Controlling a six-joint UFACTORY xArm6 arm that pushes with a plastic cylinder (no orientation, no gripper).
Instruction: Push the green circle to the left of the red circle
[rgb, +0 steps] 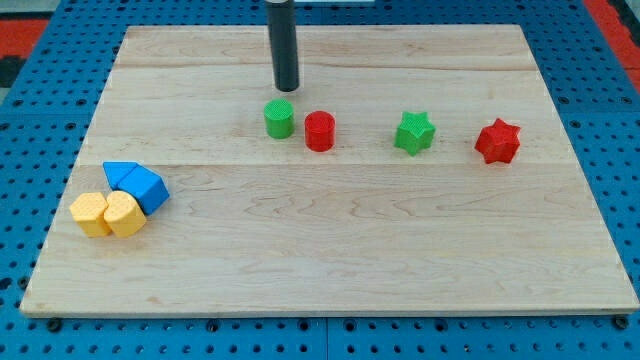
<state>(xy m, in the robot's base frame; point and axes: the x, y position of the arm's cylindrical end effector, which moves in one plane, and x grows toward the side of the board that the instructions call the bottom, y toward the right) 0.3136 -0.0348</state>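
The green circle (279, 118) stands on the wooden board just left of the red circle (319, 131), a small gap between them. My tip (287, 88) is at the lower end of the dark rod, just above the green circle in the view and slightly to its right, close to it but apart.
A green star (414, 133) and a red star (498, 141) lie to the right of the circles. At the view's left sit two blue blocks (136, 184) and two yellow blocks (108, 213) in a cluster. The board's edge (330, 309) runs along the bottom.
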